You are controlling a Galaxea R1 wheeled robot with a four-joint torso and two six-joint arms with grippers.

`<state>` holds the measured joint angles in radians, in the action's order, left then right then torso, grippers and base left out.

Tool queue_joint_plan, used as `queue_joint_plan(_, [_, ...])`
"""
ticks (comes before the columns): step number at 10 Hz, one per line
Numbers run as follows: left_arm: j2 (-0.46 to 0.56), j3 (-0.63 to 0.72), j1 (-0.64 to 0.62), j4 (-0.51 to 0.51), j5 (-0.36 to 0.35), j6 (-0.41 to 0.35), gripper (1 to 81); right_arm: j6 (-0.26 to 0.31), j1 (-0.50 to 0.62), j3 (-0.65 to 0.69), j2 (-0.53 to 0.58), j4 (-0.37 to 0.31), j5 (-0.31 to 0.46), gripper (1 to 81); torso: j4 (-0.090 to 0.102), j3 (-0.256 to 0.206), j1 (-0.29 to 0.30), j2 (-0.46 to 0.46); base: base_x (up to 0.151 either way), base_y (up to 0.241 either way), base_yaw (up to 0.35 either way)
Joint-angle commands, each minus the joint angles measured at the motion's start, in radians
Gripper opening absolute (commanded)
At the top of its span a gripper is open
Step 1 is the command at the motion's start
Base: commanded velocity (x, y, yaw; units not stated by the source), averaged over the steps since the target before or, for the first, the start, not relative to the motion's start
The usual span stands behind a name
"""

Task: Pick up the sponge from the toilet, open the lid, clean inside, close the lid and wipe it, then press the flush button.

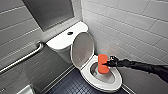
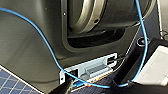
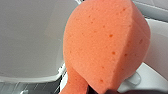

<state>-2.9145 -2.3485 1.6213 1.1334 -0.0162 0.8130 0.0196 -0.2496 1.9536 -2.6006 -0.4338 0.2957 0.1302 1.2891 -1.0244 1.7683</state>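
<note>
Holding: right gripper [image 1: 108,64] is clamped on the sponge [image 1: 103,63] at mid-length, with the sponge upright over the bowl.
Sponge: orange-red foam, pitted, with rounded lobes; it sits just in front of the lid.
Toilet [image 1: 110,83]: white glossy ceramic with an oval seat rim.
Lid [image 1: 82,50]: smooth white oval, raised and leaning back toward the tank.
Button [image 1: 70,33]: small, dark and round, at the centre of the tank top.
Arm: dark, reaching in from the right nearly level, crossing the seat's wall-side edge.
Room: white tiled wall close beside the bowl; dark floor [image 1: 72,86] open on the other side; grab bar [image 1: 22,58] well apart.
</note>
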Motion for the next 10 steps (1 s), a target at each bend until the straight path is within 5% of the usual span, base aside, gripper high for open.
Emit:
queue_joint_plan(1, [0.004,0.008,0.047,-0.001,0.051,0.000,81.1,-0.001,0.138,0.008,-0.032,-0.026,0.042,1.0,0.000,0.000,0.000,0.000,0.000,0.000,0.000])
queue_joint_plan(2, [0.004,0.009,0.049,-0.001,0.051,0.003,81.1,-0.001,0.143,0.019,-0.040,-0.025,0.042,1.0,0.000,0.000,0.000,0.000,0.000,0.000,0.000])
queue_joint_plan(3, [0.004,0.011,0.049,-0.001,0.050,0.003,81.1,-0.001,0.146,0.019,-0.040,-0.025,0.042,1.0,0.000,0.000,-0.064,0.100,0.000,0.000,0.000])
queue_joint_plan(5, [0.000,0.009,0.049,-0.001,0.050,0.003,81.1,-0.001,0.147,0.016,-0.041,-0.028,0.040,1.0,0.000,0.000,-0.007,0.011,0.000,0.000,0.000])
queue_joint_plan(7, [-0.003,0.009,0.049,-0.001,0.050,0.003,81.1,-0.003,0.149,0.017,-0.040,-0.031,0.025,1.0,0.000,0.000,-0.036,0.061,0.000,0.000,0.000])
queue_joint_plan(9, [-0.006,0.009,0.049,-0.001,0.051,0.003,81.1,-0.003,0.152,0.019,-0.043,-0.031,0.016,1.0,0.000,0.077,-0.043,0.074,0.000,0.000,0.000])
queue_joint_plan(10, [-0.006,0.009,0.052,-0.001,0.051,0.003,81.1,-0.007,0.152,0.020,-0.045,-0.031,0.000,1.0,0.000,0.017,-0.044,0.078,0.000,0.000,0.000])
